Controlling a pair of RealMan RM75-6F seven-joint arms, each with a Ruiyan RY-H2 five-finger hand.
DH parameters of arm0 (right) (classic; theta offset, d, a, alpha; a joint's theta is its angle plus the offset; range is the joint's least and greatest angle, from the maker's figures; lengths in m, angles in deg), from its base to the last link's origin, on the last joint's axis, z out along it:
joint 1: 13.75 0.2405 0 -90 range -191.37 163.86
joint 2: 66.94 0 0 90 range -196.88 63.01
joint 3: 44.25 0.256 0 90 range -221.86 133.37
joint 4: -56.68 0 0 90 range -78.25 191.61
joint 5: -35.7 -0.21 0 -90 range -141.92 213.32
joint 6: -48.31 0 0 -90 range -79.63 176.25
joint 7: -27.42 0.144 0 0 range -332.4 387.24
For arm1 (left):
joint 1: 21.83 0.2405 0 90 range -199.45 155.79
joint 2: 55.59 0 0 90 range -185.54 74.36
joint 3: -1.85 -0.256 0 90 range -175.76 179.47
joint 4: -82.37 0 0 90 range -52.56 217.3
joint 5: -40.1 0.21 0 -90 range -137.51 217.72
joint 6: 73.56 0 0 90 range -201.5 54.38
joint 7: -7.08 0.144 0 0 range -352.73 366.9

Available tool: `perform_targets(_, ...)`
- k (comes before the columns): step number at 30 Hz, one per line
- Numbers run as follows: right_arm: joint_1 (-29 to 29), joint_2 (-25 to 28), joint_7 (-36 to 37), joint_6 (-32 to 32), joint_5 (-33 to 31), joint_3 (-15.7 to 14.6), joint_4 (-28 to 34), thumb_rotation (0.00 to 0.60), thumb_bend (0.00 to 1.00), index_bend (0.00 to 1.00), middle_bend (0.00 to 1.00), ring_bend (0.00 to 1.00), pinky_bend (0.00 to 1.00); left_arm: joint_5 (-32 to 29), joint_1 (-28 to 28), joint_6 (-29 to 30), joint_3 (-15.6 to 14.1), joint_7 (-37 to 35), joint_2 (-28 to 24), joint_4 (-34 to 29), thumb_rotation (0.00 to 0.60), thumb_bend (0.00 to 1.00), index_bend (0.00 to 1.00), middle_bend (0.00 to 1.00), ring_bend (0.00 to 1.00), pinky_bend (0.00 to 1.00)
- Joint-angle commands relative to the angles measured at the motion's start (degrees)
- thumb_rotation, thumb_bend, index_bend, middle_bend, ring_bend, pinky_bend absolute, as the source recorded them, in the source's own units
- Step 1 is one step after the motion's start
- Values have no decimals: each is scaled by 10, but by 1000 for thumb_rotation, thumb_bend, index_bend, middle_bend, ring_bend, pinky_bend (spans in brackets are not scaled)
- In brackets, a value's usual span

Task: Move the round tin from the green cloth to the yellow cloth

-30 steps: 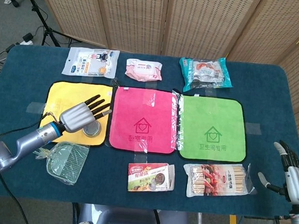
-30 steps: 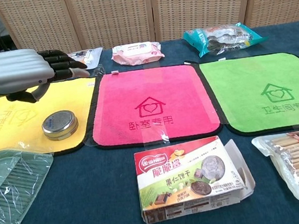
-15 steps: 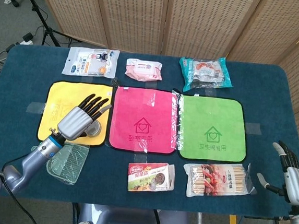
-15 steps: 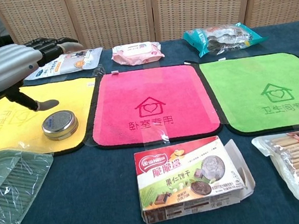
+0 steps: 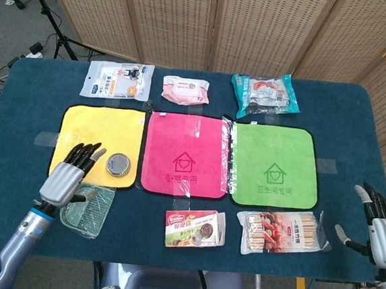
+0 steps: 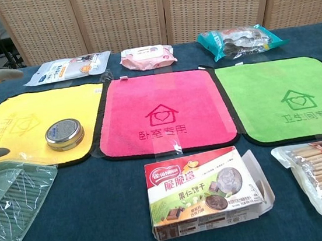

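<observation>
Grey-backed left hand (image 5: pixel 68 174): fingers spread, empty, raised over the yellow cloth's (image 5: pixel 86 125) near left corner, clear of the round tin (image 5: pixel 118 164). Right hand (image 5: pixel 378 228): fingers apart, empty, at the worktop's (image 5: pixel 357 125) right edge. Round tin: flat, lid up, on the yellow cloth's near right corner. Beside it: pink cloth (image 5: pixel 185 154), then green cloth (image 5: pixel 273 166). Bagged green dustpan (image 5: pixel 86 208) below the tin; biscuit box (image 5: pixel 195 229).
</observation>
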Motion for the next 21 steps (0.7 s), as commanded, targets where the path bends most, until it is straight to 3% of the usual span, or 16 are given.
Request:
perform_targets(1,-2,1,-11,-5,3,0,3,600,337,11,0,0,23,-13,44,46,-7,20,-21,-31,600,179,0,0,0,0)
perform_targets(11,-9,4,-48,-17,5,-2,15,600,337,11,0,0,23,-10,93,75,-19,45,-34,-53,600,179,0,0,0,0)
perform_targets(21,-15,6,-105,-29,3,-1,21,600,337,11,0,0,23,-27,123,59,-18,6,-28,-8,600,184,0,0,0,0)
